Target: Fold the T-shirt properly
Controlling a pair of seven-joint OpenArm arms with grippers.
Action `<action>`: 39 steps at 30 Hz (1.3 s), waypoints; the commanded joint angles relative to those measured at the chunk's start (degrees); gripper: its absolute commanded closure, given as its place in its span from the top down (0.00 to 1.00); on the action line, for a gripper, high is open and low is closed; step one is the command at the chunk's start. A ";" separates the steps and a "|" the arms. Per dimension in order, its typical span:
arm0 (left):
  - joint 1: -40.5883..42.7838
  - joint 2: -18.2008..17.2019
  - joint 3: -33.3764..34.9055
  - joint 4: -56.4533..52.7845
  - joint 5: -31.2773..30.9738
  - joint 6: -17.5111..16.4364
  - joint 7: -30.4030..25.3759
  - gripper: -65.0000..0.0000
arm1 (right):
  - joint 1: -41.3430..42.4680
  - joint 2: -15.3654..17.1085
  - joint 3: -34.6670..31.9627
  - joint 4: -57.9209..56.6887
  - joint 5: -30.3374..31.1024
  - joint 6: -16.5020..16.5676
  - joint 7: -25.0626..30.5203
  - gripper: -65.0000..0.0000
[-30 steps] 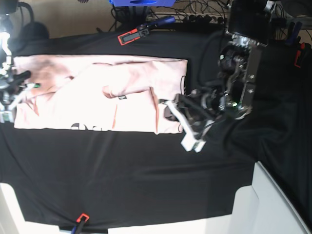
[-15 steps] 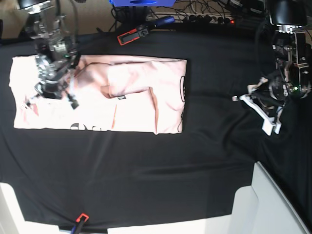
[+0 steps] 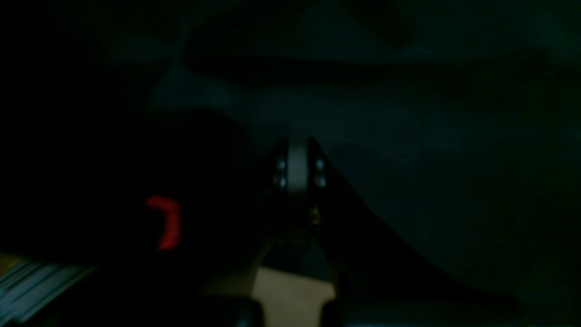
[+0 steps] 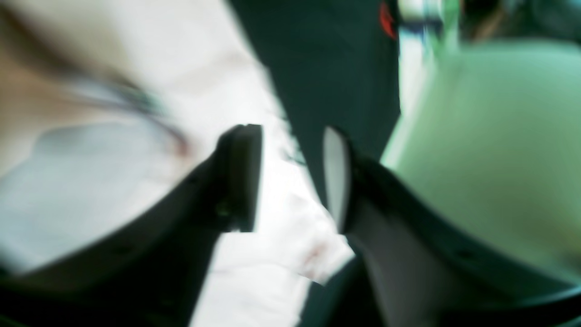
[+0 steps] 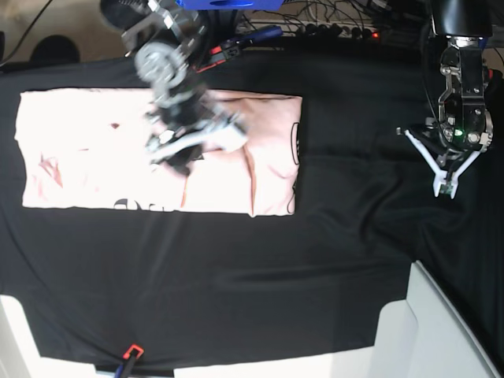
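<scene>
The T-shirt (image 5: 94, 157) lies as a long pale pink rectangle on the black table cloth (image 5: 236, 276), with black lettering showing at its near edge. My right gripper (image 5: 224, 135) hovers over the shirt's middle-right part. In the blurred right wrist view its jaws (image 4: 290, 177) stand open with nothing between them, above the T-shirt (image 4: 281, 245) at its edge. My left gripper (image 5: 445, 187) hangs over bare cloth far right of the shirt. In the dark left wrist view its fingers (image 3: 297, 168) are pressed shut, holding nothing.
A red and black clamp (image 5: 236, 43) lies at the far table edge behind the right arm, and another clamp (image 5: 130, 354) at the near edge. A white box (image 5: 441, 331) stands at the lower right. Cables (image 5: 331, 27) run along the back. A red part (image 3: 165, 222) glows in the left wrist view.
My right arm swept from the shirt's left end to above its middle and its jaws opened. My left arm pulled back to the right, off the shirt.
</scene>
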 commanded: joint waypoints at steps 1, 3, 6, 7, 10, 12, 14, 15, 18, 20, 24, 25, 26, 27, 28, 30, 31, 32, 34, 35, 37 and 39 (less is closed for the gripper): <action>-1.00 -1.23 -0.43 0.61 1.90 0.28 -0.26 0.00 | 0.41 -0.28 -1.30 1.59 -1.02 -1.10 -0.07 0.44; -1.61 -1.23 -0.43 -0.01 5.24 0.28 -0.26 0.00 | 0.32 -0.37 -4.64 1.68 -1.02 -1.10 -3.58 0.48; -1.88 -1.23 -0.43 -1.50 9.73 0.28 -0.26 0.00 | 0.32 -0.37 -9.83 1.68 -0.84 -1.10 -8.51 0.51; -1.88 -1.23 -0.43 -1.68 10.61 0.28 -0.26 0.00 | 0.32 -0.37 -11.23 1.59 -0.84 -1.10 -9.39 0.53; -1.96 -1.23 -0.43 -1.41 11.22 0.28 -0.26 0.00 | 1.02 -0.37 -12.64 1.33 0.74 -1.10 -10.35 0.59; -1.96 -1.23 -0.52 -1.68 11.13 0.28 -0.26 0.00 | 1.64 -0.37 -12.55 1.33 4.70 -1.10 -10.70 0.61; -1.88 -1.14 -0.52 -1.76 11.13 0.28 -0.26 0.00 | 2.52 0.16 -12.46 1.24 8.56 0.13 -10.70 0.60; -1.88 -1.06 -0.52 -1.76 11.13 0.28 -0.26 0.00 | 2.78 0.25 -12.37 1.24 9.97 1.27 -10.70 0.60; -1.70 -0.88 -0.52 -1.59 11.13 0.28 -0.26 0.00 | 3.84 0.16 -9.65 1.24 11.73 5.58 -10.70 0.60; -1.79 -0.27 -0.52 -1.68 11.13 0.28 -0.26 0.00 | 4.72 -0.02 -8.07 1.24 11.55 8.48 -10.70 0.60; -1.61 0.17 -0.52 -1.68 11.13 0.28 -0.26 0.00 | 6.03 -0.28 -7.19 1.24 11.82 11.47 -10.70 0.60; -1.61 0.26 -0.52 -1.68 11.13 0.28 -0.26 0.00 | 6.12 -0.28 -7.19 0.98 11.90 11.73 -10.70 0.60; -1.61 0.26 -0.52 -1.68 11.13 0.28 -0.26 0.00 | 6.30 -0.37 -7.36 0.36 11.90 11.73 -10.70 0.60; -1.70 0.26 -0.52 -1.68 11.13 0.28 -0.26 0.00 | 7.00 -0.54 -7.36 -0.61 11.90 11.82 -10.70 0.60; -1.70 0.26 -0.52 -1.68 11.13 0.28 -0.26 0.00 | 7.70 -0.98 -7.36 -1.66 11.99 12.00 -10.70 0.60; -1.70 0.26 -0.52 -1.59 11.13 0.28 -0.26 0.00 | 8.94 -1.51 -7.10 -4.21 11.99 13.23 -10.70 0.60; -1.61 0.26 -0.52 -1.50 11.13 0.28 -0.26 0.00 | 9.73 -1.60 -7.10 -5.26 11.99 13.84 -10.62 0.60; -1.52 0.26 -0.52 -1.41 11.13 0.28 -0.26 0.00 | 10.25 -1.60 -7.10 -6.06 11.99 14.28 -10.62 0.60; -1.35 0.26 -0.52 -1.41 11.13 0.28 -0.26 0.00 | 10.78 -1.60 -7.19 -6.93 11.99 14.54 -10.35 0.57; -1.35 0.26 -0.52 -1.59 11.13 0.28 -0.26 0.00 | 11.40 -1.60 -7.19 -7.29 11.99 14.54 -10.26 0.54; -1.35 0.26 -0.52 -1.68 11.13 0.28 -0.26 0.00 | 12.19 -1.69 -7.28 -7.64 12.96 14.54 -10.44 0.50; -1.35 0.26 -0.52 -1.68 11.13 0.28 -0.26 0.00 | 13.68 -1.69 -7.10 -7.99 16.12 14.54 -10.70 0.48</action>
